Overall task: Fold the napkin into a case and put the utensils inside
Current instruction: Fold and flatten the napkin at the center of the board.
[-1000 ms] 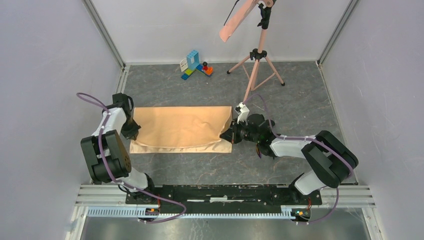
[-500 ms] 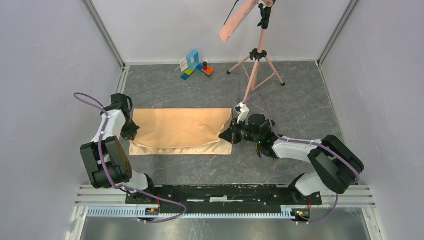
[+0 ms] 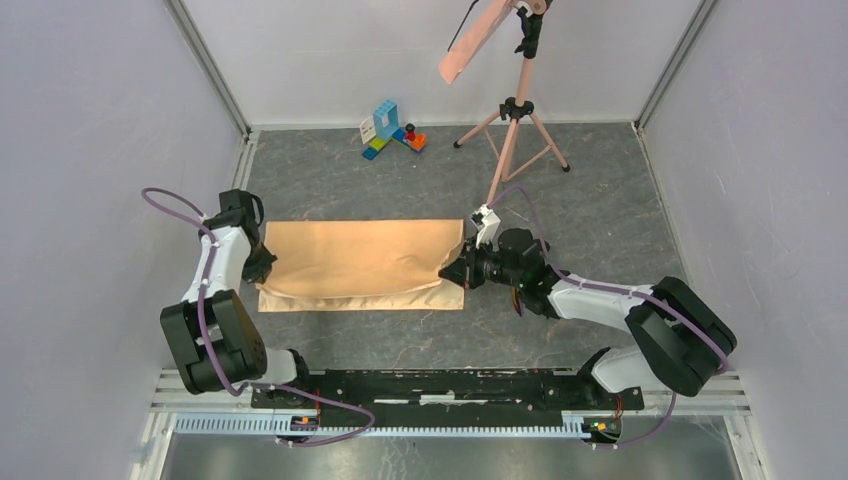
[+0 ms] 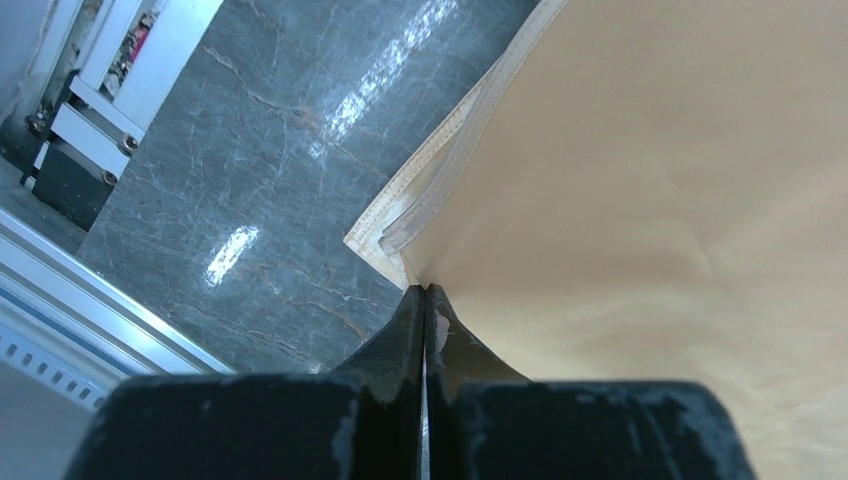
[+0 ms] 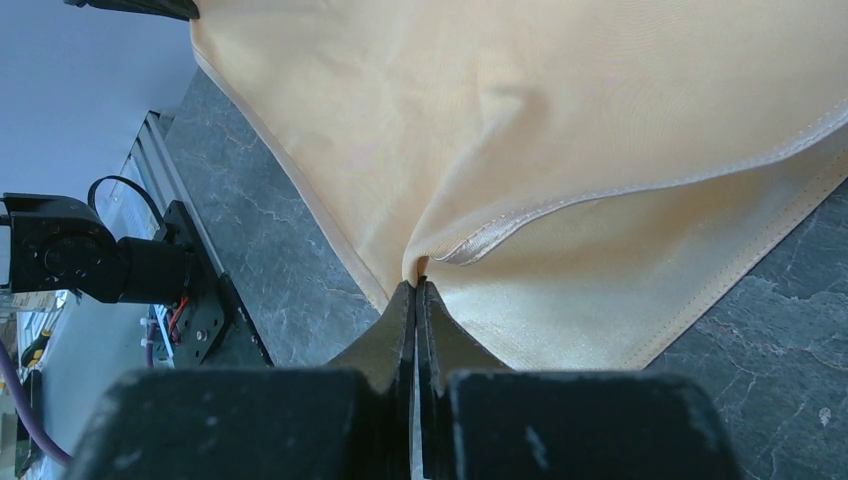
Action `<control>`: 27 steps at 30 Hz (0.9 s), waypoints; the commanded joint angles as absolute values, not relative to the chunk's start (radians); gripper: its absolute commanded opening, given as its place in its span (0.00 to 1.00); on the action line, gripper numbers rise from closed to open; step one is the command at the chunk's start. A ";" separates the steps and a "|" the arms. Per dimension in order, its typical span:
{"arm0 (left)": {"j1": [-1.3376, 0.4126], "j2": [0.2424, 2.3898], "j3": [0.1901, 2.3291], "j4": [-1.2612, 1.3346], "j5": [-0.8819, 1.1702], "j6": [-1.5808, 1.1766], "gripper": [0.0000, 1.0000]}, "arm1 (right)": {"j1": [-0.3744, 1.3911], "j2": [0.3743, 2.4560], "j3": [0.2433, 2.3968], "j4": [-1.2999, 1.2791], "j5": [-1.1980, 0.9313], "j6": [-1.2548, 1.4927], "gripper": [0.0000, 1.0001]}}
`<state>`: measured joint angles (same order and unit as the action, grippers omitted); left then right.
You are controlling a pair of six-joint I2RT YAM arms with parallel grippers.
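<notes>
**Position.** The napkin (image 3: 360, 262) lies on the desk (image 3: 590, 200), left of centre, spanning the gap between both grippers.

**Grips.**
- The left gripper (image 3: 266, 262) is clenched on the cloth at its left end, just beside a stitched corner.
- The right gripper (image 3: 453, 272) is clenched on the top layer's hem at the right end.

**Condition.** The cloth is peach-tan and folded double, with its long sides running left to right. The top layer is raised at the right pinch point. The lower layer's hem shows along the near edge. There are shallow creases toward the right end.
</notes>
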<state>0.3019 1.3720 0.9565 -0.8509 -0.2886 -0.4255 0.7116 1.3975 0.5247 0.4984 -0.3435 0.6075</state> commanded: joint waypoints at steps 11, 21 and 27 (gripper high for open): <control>0.306 1.493 0.945 -0.831 -0.283 -0.433 0.02 | 0.718 1.490 0.491 0.595 -0.359 0.639 0.01; 0.306 1.523 0.954 -0.821 -0.297 -0.430 0.02 | 0.727 1.533 0.483 0.620 -0.359 0.636 0.03; 0.305 1.522 0.956 -0.820 -0.296 -0.431 0.03 | 0.729 1.531 0.483 0.620 -0.351 0.624 0.04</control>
<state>0.3019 1.5200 0.9302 -0.8391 -0.2863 -0.4255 0.7235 1.5291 0.4885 0.5682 -0.3447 0.6350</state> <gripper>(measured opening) 0.031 0.040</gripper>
